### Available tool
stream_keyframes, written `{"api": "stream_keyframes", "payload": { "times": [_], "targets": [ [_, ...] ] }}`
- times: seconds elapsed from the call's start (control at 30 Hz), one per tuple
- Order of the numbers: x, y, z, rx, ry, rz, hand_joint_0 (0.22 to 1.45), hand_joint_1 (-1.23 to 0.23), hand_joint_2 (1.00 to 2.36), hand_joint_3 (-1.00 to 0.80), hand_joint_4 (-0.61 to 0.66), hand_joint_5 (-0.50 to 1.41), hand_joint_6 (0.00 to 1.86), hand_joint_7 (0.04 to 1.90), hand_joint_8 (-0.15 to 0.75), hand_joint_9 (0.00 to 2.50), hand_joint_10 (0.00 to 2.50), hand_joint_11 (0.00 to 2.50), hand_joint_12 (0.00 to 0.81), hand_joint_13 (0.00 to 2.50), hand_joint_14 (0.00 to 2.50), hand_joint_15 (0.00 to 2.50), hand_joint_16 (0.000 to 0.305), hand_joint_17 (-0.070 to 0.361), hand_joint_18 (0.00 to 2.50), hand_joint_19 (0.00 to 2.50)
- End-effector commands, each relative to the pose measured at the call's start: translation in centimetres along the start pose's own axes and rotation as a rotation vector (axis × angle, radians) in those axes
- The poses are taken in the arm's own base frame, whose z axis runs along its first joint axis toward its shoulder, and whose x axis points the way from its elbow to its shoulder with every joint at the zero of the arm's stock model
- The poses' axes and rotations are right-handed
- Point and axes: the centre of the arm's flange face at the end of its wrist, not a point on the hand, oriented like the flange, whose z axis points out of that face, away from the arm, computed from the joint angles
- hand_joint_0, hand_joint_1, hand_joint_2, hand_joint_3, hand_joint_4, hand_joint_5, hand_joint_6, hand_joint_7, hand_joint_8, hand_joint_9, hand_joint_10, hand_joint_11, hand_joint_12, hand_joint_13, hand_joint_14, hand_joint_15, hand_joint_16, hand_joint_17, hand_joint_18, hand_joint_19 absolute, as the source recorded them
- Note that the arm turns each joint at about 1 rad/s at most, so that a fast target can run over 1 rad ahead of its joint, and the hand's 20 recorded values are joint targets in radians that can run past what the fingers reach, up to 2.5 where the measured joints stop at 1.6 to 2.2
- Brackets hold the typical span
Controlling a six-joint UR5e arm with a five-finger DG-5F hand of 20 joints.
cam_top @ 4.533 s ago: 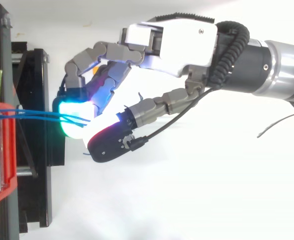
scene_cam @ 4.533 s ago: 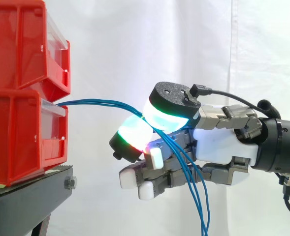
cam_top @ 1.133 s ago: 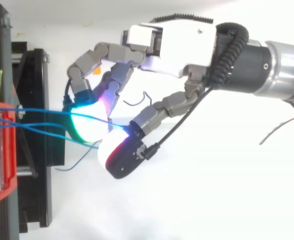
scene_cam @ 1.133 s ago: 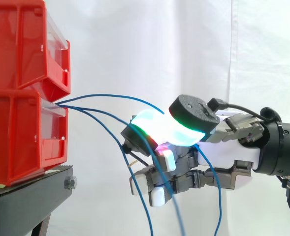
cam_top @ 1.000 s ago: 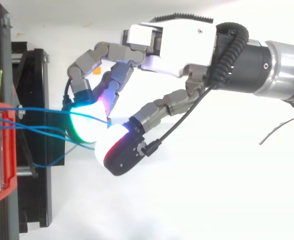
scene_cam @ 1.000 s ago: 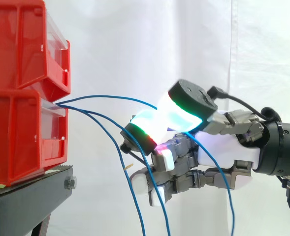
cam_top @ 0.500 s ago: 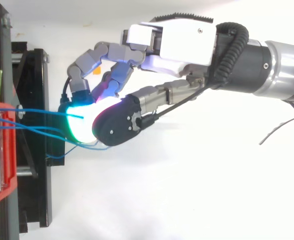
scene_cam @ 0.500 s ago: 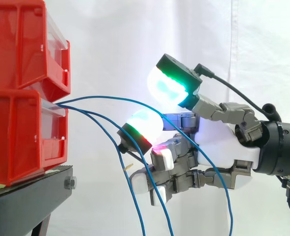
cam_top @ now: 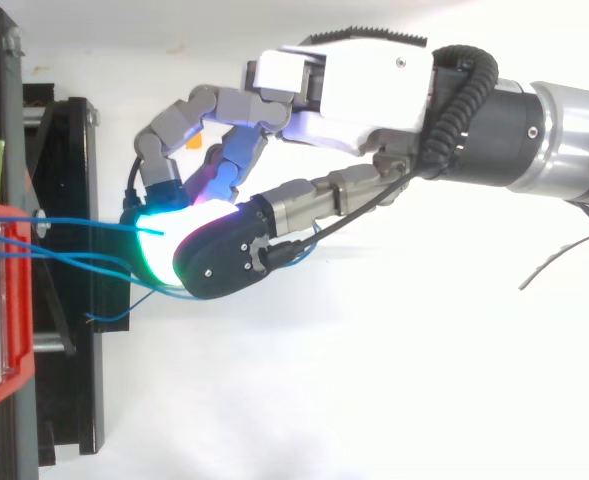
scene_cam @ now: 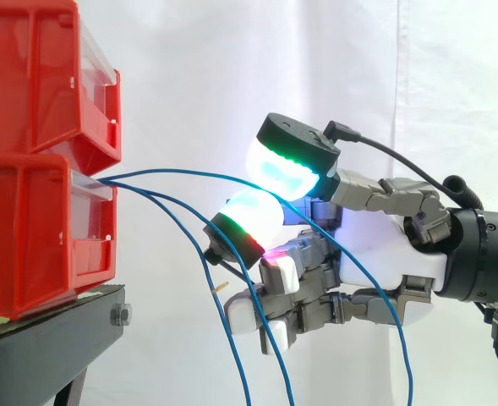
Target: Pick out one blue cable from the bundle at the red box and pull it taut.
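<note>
Blue cable [scene_cam: 181, 173], the uppermost one, leaves the front of the lower red bin [scene_cam: 37, 237] at the left of the side view. It arcs gently toward mid-frame and runs in between the glowing pads [scene_cam: 287, 169] of the hand [scene_cam: 384, 254]; beyond the palm it falls to the lower right edge. The hand is closed on it in a pinch, with the thumb pad above meeting a finger pad below and the remaining fingers curled underneath, holding nothing. Two other strands [scene_cam: 139, 191] from the same bin hang free toward the bottom of the frame, apart from the pinch. Thin, light and limp, the blue cable will likely offer no resistance until its slack is gone. Its smooth jacket could slip through rounded pads, so the hold probably needs firm pressure. The present grip spot, well clear of the bin mouth where the strands crowd together, looks a sound place to hold it.
</note>
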Motion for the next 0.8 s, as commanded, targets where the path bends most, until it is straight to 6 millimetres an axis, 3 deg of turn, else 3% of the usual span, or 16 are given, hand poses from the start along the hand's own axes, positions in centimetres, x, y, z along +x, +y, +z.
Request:
{"api": "stream_keyframes", "payload": {
  "times": [0.0, 0.2, 0.5, 0.77],
  "targets": [
    [0.02, 0.01, 0.01, 0.0, 0.002, 0.0, 0.59, -0.65, 1.02, -0.18, 0.06, -0.16, 0.89, 1.16, 0.264, 1.13, 0.02, 0.65, 0.335, 0.87, 0.02, 0.39, 0.048, 0.108, 0.76, 0.68],
    [-0.02, -0.08, -0.06, 0.003, -0.002, 0.0, 0.62, -0.73, 1.02, -0.16, 0.04, -0.17, 0.89, 1.16, 0.256, 1.1, 0.02, 0.65, 0.331, 0.86, 0.02, 0.39, 0.048, 0.108, 0.75, 0.67],
    [-0.06, -0.29, -0.29, 0.03, -0.003, 0.031, 0.68, -0.78, 1.02, -0.2, -0.16, -0.18, 0.92, 1.22, 0.267, 1.11, 0.02, 0.59, 0.312, 0.88, 0.01, 0.36, 0.046, 0.103, 0.77, 0.65],
    [-0.42, 0.15, -0.6, 0.133, -0.002, 0.161, 0.69, -0.75, 1.02, -0.3, -0.15, -0.19, 0.91, 1.17, 0.288, 1.13, 0.02, 0.51, 0.304, 0.9, 0.01, 0.35, 0.046, 0.104, 0.79, 0.64]
  ]
}}
